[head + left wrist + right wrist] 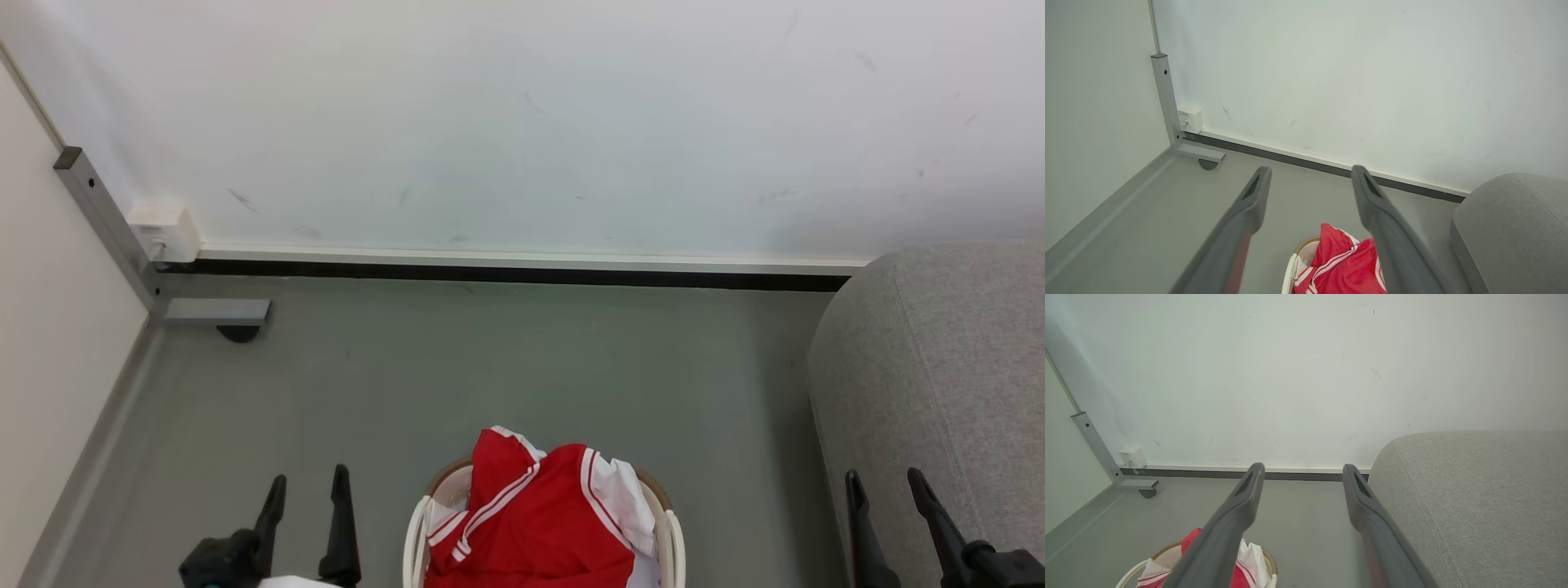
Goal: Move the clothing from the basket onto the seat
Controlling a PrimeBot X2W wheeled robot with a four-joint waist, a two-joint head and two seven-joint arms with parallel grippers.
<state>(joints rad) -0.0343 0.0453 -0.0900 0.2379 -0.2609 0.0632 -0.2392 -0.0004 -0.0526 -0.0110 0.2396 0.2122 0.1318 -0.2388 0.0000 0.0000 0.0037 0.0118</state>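
**Q:** What stands at the far left?
**A:** A grey metal post (98, 212) rises in the corner. A small white box (166, 231) sits beside its foot, against the wall (531, 122).

**Q:** Position and state of the left gripper?
**A:** The left gripper (309, 480) is at the near left, over bare floor (490, 367) and just left of the basket. Its fingers are spread, with nothing between them.

**Q:** Where is the clothing?
**A:** It is in the basket (418, 523), which stands on the floor at near centre. The red clothing (531, 514) is heaped inside and rises above the rim. A white panel lies toward the right rim.

**Q:** Position and state of the right gripper?
**A:** The right gripper (883, 480) is at the near right, in front of the seat's left side. Its fingers are spread and hold nothing.

**Q:** And the seat?
**A:** The seat (939, 367) is grey woven fabric and takes up the right side. Its rounded corner lies close to the far wall. A strip of floor separates it from the basket.
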